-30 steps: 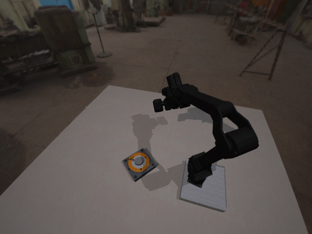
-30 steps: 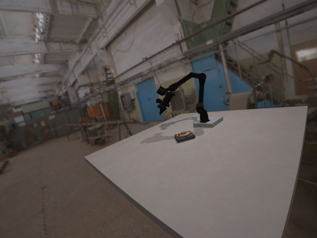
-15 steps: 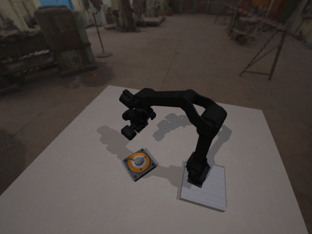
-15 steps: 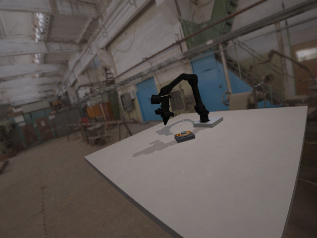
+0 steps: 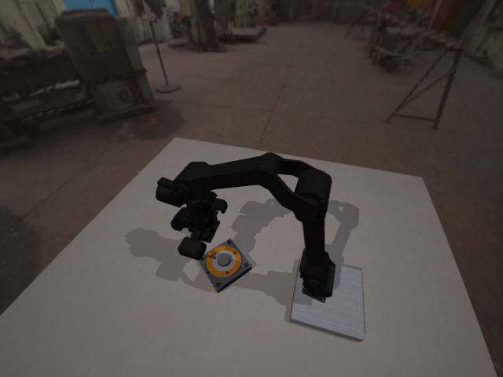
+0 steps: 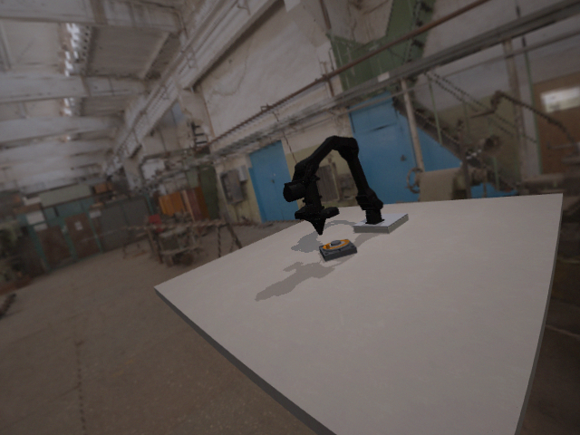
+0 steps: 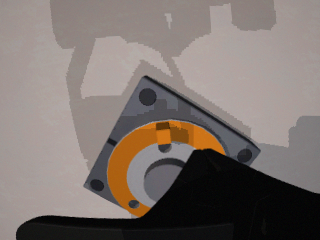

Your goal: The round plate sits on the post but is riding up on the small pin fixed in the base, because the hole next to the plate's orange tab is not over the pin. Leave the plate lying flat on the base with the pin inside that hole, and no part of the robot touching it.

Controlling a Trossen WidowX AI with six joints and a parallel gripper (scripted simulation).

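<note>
Plate [image 7: 120, 167] looked stiff, light, low-profile; best nudged at orange tab [image 7: 163, 135]. Fingers were pressed together, empty, hovering above.

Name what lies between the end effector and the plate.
Nothing solid. In the exterior view the shut end effector hangs above and beside the plate, with only air and its shadow on the table between them.

White table [image 5: 122, 324] carries grey sq. base [image 5: 240, 276] (w/ plate on it) & arm's mounting pad [image 5: 345, 312].
</note>
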